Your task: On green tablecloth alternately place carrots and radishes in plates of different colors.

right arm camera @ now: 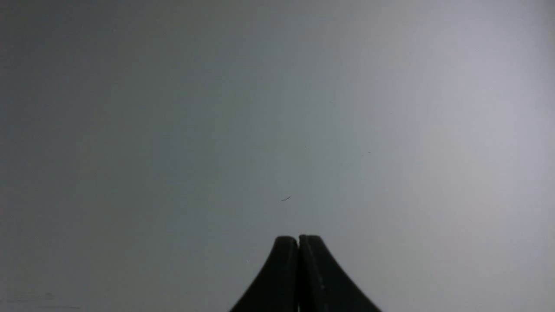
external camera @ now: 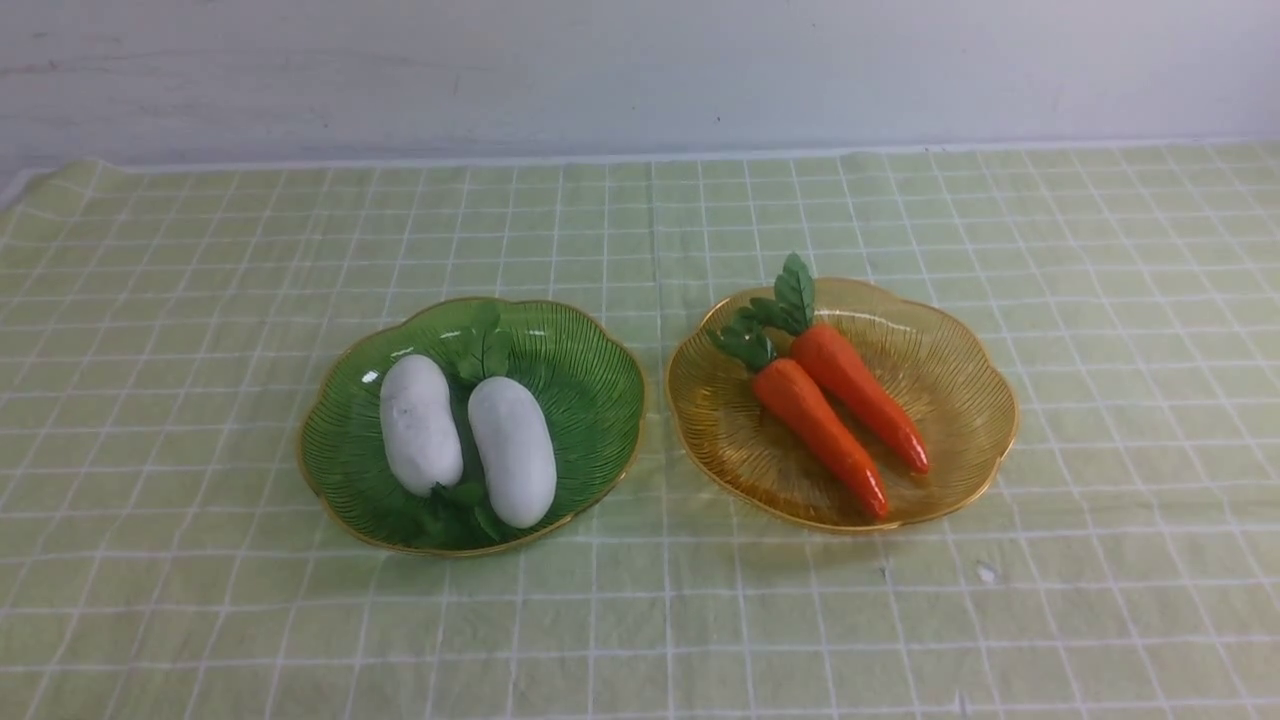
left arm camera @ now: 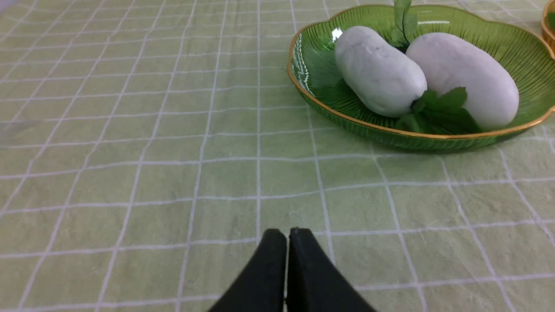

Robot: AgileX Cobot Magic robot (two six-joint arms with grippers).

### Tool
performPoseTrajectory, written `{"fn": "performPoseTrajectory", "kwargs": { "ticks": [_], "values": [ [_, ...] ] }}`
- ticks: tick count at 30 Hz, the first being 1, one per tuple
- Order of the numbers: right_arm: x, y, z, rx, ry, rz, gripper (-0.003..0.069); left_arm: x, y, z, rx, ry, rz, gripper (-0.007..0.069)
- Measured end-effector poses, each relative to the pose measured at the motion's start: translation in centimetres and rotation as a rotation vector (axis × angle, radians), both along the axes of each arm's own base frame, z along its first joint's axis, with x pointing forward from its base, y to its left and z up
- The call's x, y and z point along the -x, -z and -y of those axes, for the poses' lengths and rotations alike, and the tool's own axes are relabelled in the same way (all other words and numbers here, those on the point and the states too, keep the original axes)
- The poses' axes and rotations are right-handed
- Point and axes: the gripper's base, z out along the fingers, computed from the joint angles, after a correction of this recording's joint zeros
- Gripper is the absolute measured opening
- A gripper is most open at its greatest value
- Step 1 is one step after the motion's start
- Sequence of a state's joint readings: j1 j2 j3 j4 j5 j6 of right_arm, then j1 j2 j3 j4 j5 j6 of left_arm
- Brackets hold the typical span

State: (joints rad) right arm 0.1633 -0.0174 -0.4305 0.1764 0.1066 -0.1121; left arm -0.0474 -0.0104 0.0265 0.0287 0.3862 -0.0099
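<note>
Two white radishes [external camera: 421, 425] [external camera: 512, 450] lie side by side in the green plate [external camera: 590, 390] on the green tablecloth [external camera: 200, 300]. Two orange carrots [external camera: 820, 425] [external camera: 860, 395] lie in the amber plate [external camera: 950, 380] to its right. Neither gripper shows in the front view. In the left wrist view my left gripper [left arm camera: 287, 234] is shut and empty above the cloth, apart from the green plate [left arm camera: 321, 69] and its radishes [left arm camera: 379, 71] [left arm camera: 461, 78]. In the right wrist view my right gripper [right arm camera: 298, 240] is shut and empty, facing a plain grey surface.
A white wall [external camera: 640, 70] runs along the cloth's far edge. The amber plate's rim [left arm camera: 547, 30] shows at the edge of the left wrist view.
</note>
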Motion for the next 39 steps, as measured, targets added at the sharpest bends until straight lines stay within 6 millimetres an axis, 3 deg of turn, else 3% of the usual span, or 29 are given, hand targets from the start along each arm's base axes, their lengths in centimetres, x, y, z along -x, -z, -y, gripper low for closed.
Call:
{"fn": "performPoseTrajectory", "kwargs": {
  "ticks": [24, 30, 34, 38, 39],
  "values": [
    [0.0, 0.0, 0.0, 0.002, 0.001, 0.000, -0.0014, 0.0, 0.0, 0.0, -0.006, 0.008, 0.001, -0.0008],
    [-0.6, 1.0, -0.1, 0.171, 0.090, -0.054, -0.0014, 0.0, 0.0, 0.0, -0.006, 0.008, 0.001, -0.0008],
    [-2.6, 5.0, -0.2, 0.269, 0.169, -0.257, -0.0014, 0.0, 0.0, 0.0, -0.006, 0.008, 0.001, -0.0008],
    [-5.1, 13.3, 0.1, 0.283, 0.230, -0.561, -0.0014, 0.0, 0.0, 0.0, -0.006, 0.008, 0.001, -0.0008],
    [-5.2, 14.2, 0.2, 0.267, 0.232, -0.594, -0.0014, 0.0, 0.0, 0.0, -0.006, 0.008, 0.001, -0.0008]
  ]
}}
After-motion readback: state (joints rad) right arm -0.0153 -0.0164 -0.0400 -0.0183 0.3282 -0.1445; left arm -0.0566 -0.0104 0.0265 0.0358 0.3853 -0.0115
